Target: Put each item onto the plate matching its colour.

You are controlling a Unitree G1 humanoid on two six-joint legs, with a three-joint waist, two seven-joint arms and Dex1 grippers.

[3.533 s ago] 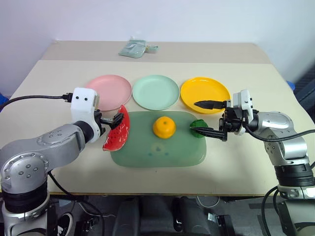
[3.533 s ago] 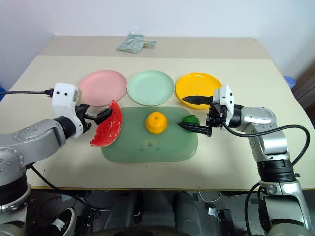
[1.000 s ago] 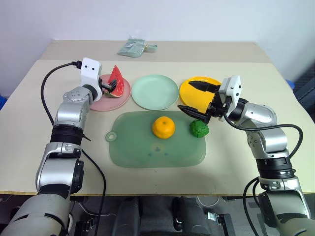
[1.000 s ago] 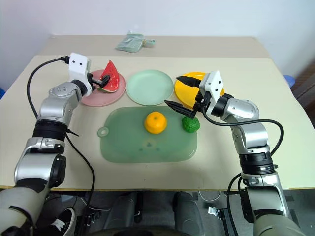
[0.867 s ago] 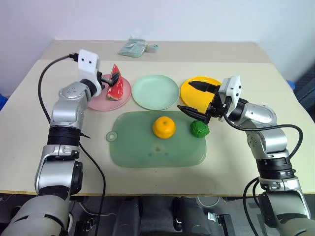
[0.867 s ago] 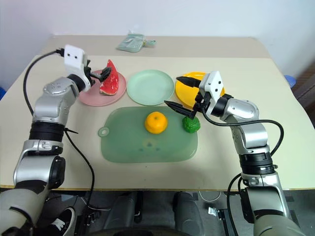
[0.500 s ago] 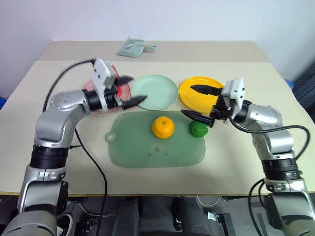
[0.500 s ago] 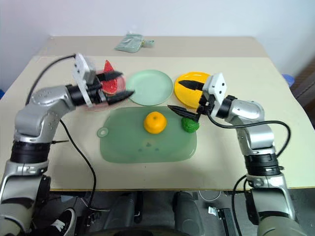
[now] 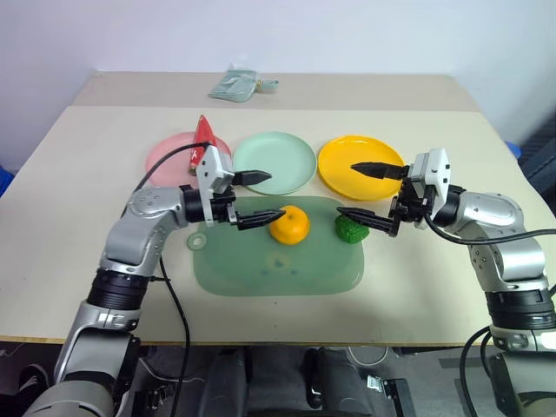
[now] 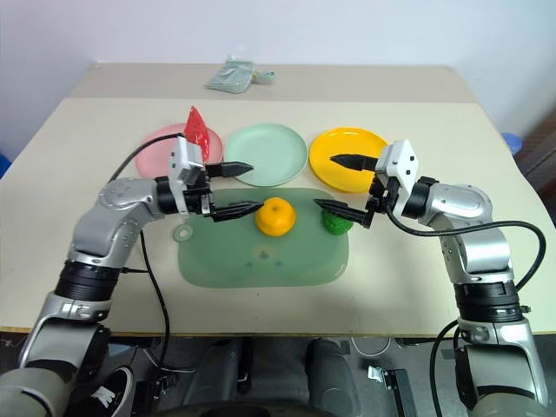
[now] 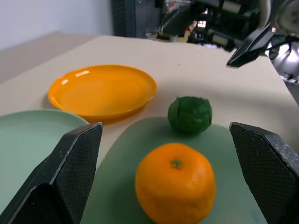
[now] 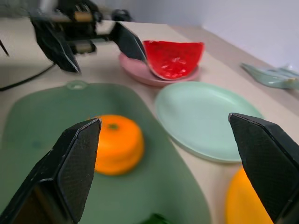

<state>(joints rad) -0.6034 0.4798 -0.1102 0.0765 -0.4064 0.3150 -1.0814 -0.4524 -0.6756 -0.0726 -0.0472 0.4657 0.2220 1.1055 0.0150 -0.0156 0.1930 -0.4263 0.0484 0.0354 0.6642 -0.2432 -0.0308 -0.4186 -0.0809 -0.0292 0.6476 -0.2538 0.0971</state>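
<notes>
**Watermelon on pink, orange and green lump on the tray**

The watermelon wedge (image 10: 199, 130) – glossy red flesh, a thin curved rind – stands upright on the smooth pink plate (image 9: 165, 156). Beside that plate lie the pale mint plate (image 9: 276, 162), bare, and the shiny yellow plate (image 9: 347, 169), also bare; all three are round, shallow and plain plastic, set in a row.

Nearer the robot sits a translucent green tray (image 9: 278, 269), a rounded rectangle with a small ring tab at one corner. On it rest the round orange (image 9: 289, 224), smooth with a small stem dimple, and the bumpy dark-green lump (image 9: 350, 228), close to the tray's edge on the yellow plate's side.

The left gripper (image 9: 252, 198) hovers just beside the orange, its two black tapered fingers spread wide and holding nothing – one finger over the mint plate's rim, the other low near the fruit. The right gripper (image 9: 372, 193) is also spread wide and empty, one finger above the yellow plate, the other reaching over the green lump; whether it touches the lump cannot be told.

Everything stands on a matte beige table (image 9: 452, 287) that abuts a second table of a darker, greyer beige behind it, where a small pale green bundle (image 9: 239, 84) lies. A plain pale wall (image 9: 347, 35) closes the room behind.
</notes>
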